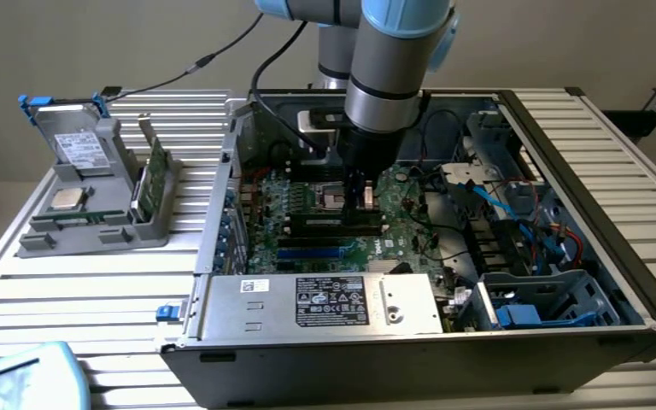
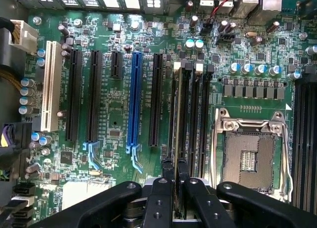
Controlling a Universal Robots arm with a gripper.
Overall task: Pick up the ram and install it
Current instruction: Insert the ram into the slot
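Note:
The ram (image 2: 177,124) shows edge-on as a thin strip running along the memory slots (image 2: 198,119) beside the empty processor socket (image 2: 247,156). My gripper (image 2: 177,181) is shut on its near end, a black finger (image 2: 159,198) on each side. I cannot tell whether the stick is seated in its slot or just above it. In the exterior view the gripper (image 1: 362,198) reaches straight down into the open computer case, onto the motherboard (image 1: 305,201) next to the socket (image 1: 334,195).
A silver power supply (image 1: 328,303) lies along the case's front. Cables (image 1: 511,205) and a drive cage (image 1: 545,299) crowd the exterior view's right. Outside the case on the left stands a grey fixture (image 1: 95,231) holding a silver processor (image 1: 68,198) and a green card (image 1: 151,179). Expansion slots (image 2: 133,99) line the board.

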